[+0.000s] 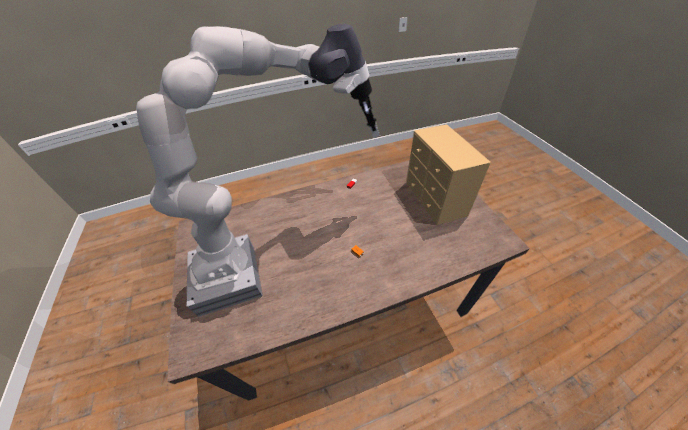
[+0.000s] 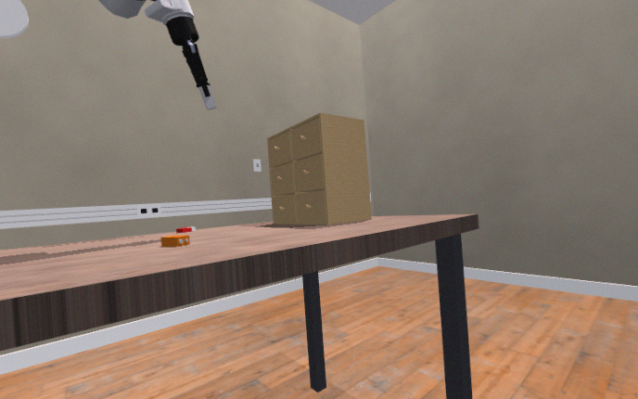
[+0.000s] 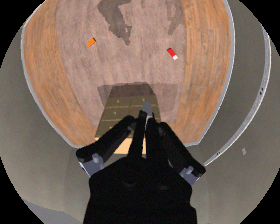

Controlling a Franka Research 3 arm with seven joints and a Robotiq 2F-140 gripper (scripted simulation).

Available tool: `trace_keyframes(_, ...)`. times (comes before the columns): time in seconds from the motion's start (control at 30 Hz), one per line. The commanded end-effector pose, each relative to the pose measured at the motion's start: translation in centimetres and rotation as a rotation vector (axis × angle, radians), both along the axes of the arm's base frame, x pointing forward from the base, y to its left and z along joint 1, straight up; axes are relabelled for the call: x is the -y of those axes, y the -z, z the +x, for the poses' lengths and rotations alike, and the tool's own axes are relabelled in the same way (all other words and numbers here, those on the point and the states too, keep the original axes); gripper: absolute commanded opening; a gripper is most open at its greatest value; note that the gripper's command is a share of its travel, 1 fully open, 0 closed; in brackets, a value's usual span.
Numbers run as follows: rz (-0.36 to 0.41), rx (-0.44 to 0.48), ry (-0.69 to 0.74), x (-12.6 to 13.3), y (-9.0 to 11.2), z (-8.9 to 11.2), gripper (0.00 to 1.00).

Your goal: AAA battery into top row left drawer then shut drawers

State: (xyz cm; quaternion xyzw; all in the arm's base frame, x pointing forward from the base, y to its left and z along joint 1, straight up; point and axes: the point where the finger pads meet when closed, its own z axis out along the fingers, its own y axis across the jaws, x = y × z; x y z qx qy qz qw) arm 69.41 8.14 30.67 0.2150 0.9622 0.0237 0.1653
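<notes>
The AAA battery (image 1: 351,183), a small red cylinder with a white end, lies on the table between my arm's base and the chest; it also shows in the exterior view (image 2: 184,229) and the wrist view (image 3: 171,52). The tan chest (image 1: 445,173) stands upright at the table's far right with all drawers shut. Its top-row left drawer (image 2: 279,148) has a small knob. My gripper (image 1: 374,127) is shut and empty, high in the air, pointing down, left of and above the chest (image 2: 319,171). It also shows in the exterior view (image 2: 209,103) and the wrist view (image 3: 145,108).
A small orange block (image 1: 357,251) with two round studs lies on the table nearer the front edge, also seen in the exterior view (image 2: 175,240). My arm's base (image 1: 221,275) is bolted at the table's left end. The chest stands close to the table's right edge.
</notes>
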Motion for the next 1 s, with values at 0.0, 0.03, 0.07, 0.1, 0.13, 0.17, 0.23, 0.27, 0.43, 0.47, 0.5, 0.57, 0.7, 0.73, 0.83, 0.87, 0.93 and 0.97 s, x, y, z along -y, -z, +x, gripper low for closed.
trace_keyframes(0.0, -0.016, -0.223, -0.167, 0.02, 1.52, -2.37, 0.10)
trace_keyframes(0.03, -0.015, -0.240, -0.176, 0.01, 1.48, -2.41, 0.10)
trace_keyframes(0.07, -0.015, -0.256, -0.185, 0.00, 1.45, -2.44, 0.10)
trace_keyframes(0.1, -0.015, -0.273, -0.195, 0.00, 1.43, -2.46, 0.10)
trace_keyframes(0.13, -0.016, -0.289, -0.206, -0.01, 1.41, -2.49, 0.10)
trace_keyframes(0.17, -0.016, -0.306, -0.218, -0.01, 1.40, -2.50, 0.10)
trace_keyframes(0.23, -0.017, -0.322, -0.230, -0.02, 1.39, -2.52, 0.10)
trace_keyframes(0.27, -0.017, -0.322, -0.230, -0.02, 1.39, -2.52, 0.10)
trace_keyframes(0.43, -0.017, -0.336, -0.240, -0.02, 1.37, -2.53, 0.10)
trace_keyframes(0.47, -0.017, -0.336, -0.240, -0.02, 1.37, -2.53, 0.10)
trace_keyframes(0.5, -0.017, -0.336, -0.240, -0.02, 1.37, -2.53, 0.10)
trace_keyframes(0.57, -0.017, -0.336, -0.240, -0.02, 1.37, -2.53, 0.10)
trace_keyframes(0.7, -0.017, -0.336, -0.240, -0.02, 1.37, -2.53, 0.10)
trace_keyframes(0.73, -0.017, -0.336, -0.240, -0.02, 1.37, -2.53, 0.10)
trace_keyframes(0.83, -0.017, -0.336, -0.240, -0.02, 1.37, -2.53, 0.10)
trace_keyframes(0.87, -0.017, -0.336, -0.240, -0.02, 1.37, -2.53, 0.10)
trace_keyframes(0.93, -0.017, -0.336, -0.240, -0.02, 1.37, -2.53, 0.10)
trace_keyframes(0.97, -0.017, -0.336, -0.240, -0.02, 1.37, -2.53, 0.10)
